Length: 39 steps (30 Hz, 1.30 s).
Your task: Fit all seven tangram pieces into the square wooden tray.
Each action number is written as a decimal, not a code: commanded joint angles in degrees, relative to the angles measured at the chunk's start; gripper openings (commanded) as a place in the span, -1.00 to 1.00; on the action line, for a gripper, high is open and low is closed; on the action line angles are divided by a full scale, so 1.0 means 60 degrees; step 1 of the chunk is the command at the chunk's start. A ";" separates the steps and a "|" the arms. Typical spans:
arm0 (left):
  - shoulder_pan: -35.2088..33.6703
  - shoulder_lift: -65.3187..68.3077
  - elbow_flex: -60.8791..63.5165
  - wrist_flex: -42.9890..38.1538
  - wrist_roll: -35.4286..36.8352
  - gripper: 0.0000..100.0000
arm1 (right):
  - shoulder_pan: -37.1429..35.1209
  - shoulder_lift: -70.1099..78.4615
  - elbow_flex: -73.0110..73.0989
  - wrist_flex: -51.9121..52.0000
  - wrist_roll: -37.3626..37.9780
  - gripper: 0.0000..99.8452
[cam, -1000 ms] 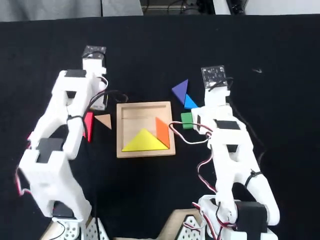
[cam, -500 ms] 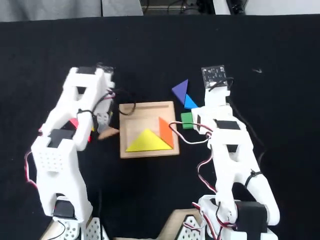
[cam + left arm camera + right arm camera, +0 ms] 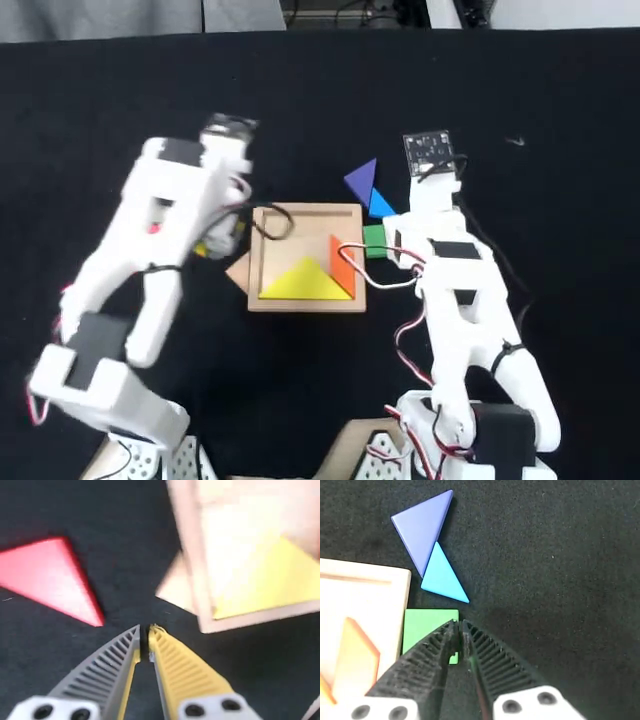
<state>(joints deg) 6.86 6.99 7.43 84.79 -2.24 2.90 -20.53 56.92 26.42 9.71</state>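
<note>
Tray (image 3: 305, 306) is holding yellow triangle (image 3: 303, 283) and orange parallelogram (image 3: 343, 266). Red triangle (image 3: 50, 575), tan triangle (image 3: 176, 591), purple triangle (image 3: 422, 525), blue triangle (image 3: 442, 578) and green square (image 3: 426, 625) are lying outside. My left claw (image 3: 145, 629) and right claw (image 3: 459, 629) are hanging pressed together, empty.

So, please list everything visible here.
tray: 1, wood, centre
yellow triangle: 1, yellow, in tray
orange piece: 1, orange, in tray
tan triangle: 1, tan, left of tray, touching
red triangle: 1, red, apart from tray
purple triangle: 1, purple, past tray's far corner
blue triangle: 1, blue, touching purple triangle
square: 1, green, right of tray
cloth: 1, black, on table
left gripper: 1, yellow-grey, near tan triangle
right gripper: 1, black, over square
</note>
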 commanded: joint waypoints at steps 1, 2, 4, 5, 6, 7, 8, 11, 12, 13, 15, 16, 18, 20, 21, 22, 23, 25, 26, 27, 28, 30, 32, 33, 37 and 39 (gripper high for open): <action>-0.1619 -0.1070 0.0183 0.0103 0.0088 -0.91 | 0.0059 -0.0022 -0.0022 -0.0161 0.0088 -0.97; -0.2044 -0.1187 0.0403 0.0059 0.0088 -0.91 | -0.0073 -0.0081 -0.0022 -0.0015 0.0088 -0.97; -0.2850 -0.1480 0.1106 -0.0396 0.0059 -0.91 | -0.0542 -0.0110 -0.0212 0.0571 0.0103 -0.97; -0.3231 -0.1670 0.1604 -0.0821 0.0044 -0.91 | -0.0908 -0.0125 -0.0418 0.0982 0.0059 -0.97; -0.3568 -0.1905 0.2176 -0.1289 0.0029 -0.91 | -0.1319 -0.0183 -0.0623 0.1451 0.0044 -0.97; -0.3846 -0.2198 0.2835 -0.1788 0.0029 -0.91 | -0.1729 -0.0227 -0.0872 0.1919 0.0029 -0.97; -0.4051 -0.2505 0.3524 -0.2256 0.0029 -0.91 | -0.2212 -0.0286 -0.1121 0.2315 -0.0044 -0.97; -0.4447 -0.3531 0.5355 -0.3326 0.0015 -0.91 | -0.3663 -0.0286 -0.1839 0.3150 -0.0777 -0.97; -0.4520 -0.3795 0.5810 -0.3560 0.0015 -0.91 | -0.4117 -0.0212 -0.2015 0.3223 -0.0894 -0.97; -0.4652 -0.4059 0.6161 -0.3707 -0.0044 -0.91 | -0.4527 -0.0110 -0.2161 0.3223 -0.0952 -0.97; -0.5018 -0.4410 0.6601 -0.3780 -0.0484 -0.91 | -0.5231 0.0212 -0.2440 0.3179 -0.1040 -0.97; -0.5282 -0.4498 0.6747 -0.3780 -0.0615 -0.91 | -0.5538 0.0462 -0.2659 0.3165 -0.1040 -0.97; -0.5956 -0.4527 0.6923 -0.3839 -0.0674 -0.91 | -0.6037 0.1106 -0.3260 0.3165 -0.1055 -0.97; -0.6674 -0.4527 0.7099 -0.3971 -0.0615 -0.91 | -0.6388 0.1897 -0.4051 0.3179 -0.1055 -0.97; -0.7026 -0.4527 0.7172 -0.4147 -0.0542 -0.91 | -0.6549 0.2322 -0.4476 0.3179 -0.1055 -0.97; -0.7392 -0.4527 0.7304 -0.4366 -0.0469 -0.91 | -0.6711 0.2762 -0.4886 0.3223 -0.1055 -0.97; -0.7758 -0.4542 0.7392 -0.4615 -0.0381 -0.91 | -0.6916 0.3216 -0.5297 0.3238 -0.1070 -0.97; -0.8403 -0.4542 0.7465 -0.5026 -0.0234 -0.91 | -0.7223 0.4139 -0.6147 0.3238 -0.1524 -0.97; -0.8579 -0.4542 0.7480 -0.5143 -0.0161 -0.91 | -0.7370 0.4579 -0.6542 0.3238 -0.1934 -0.97; -0.8667 -0.4527 0.7495 -0.5231 -0.0103 -0.91 | -0.7502 0.4989 -0.6908 0.3297 -0.2403 -0.97; -0.8652 -0.4527 0.7509 -0.5275 -0.0088 -0.91 | -0.7575 0.5399 -0.7304 0.3502 -0.2916 -0.97; -0.8505 -0.4527 0.7524 -0.5275 -0.0103 -0.91 | -0.7619 0.6073 -0.8081 0.4059 -0.3941 -0.97; -0.8403 -0.4527 0.7538 -0.5275 -0.0132 -0.91 | -0.7604 0.6645 -0.8989 0.4938 -0.4703 -0.97; -0.8403 -0.4527 0.7538 -0.5289 -0.0132 -0.91 | -0.7590 0.6908 -0.9458 0.5451 -0.4967 -0.97; -0.8374 -0.4527 0.7480 -0.5304 -0.0103 -0.91 | -0.7341 0.7832 -1.1026 0.6916 -0.5626 -0.81; -0.8110 -0.4527 0.7524 -0.5451 -0.0103 -0.91 | -0.7253 0.8315 -1.1612 0.7355 -0.6022 -0.70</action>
<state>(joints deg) -44.04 -18.33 52.88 53.58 -3.38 -42.02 27.74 -5.41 66.42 -23.16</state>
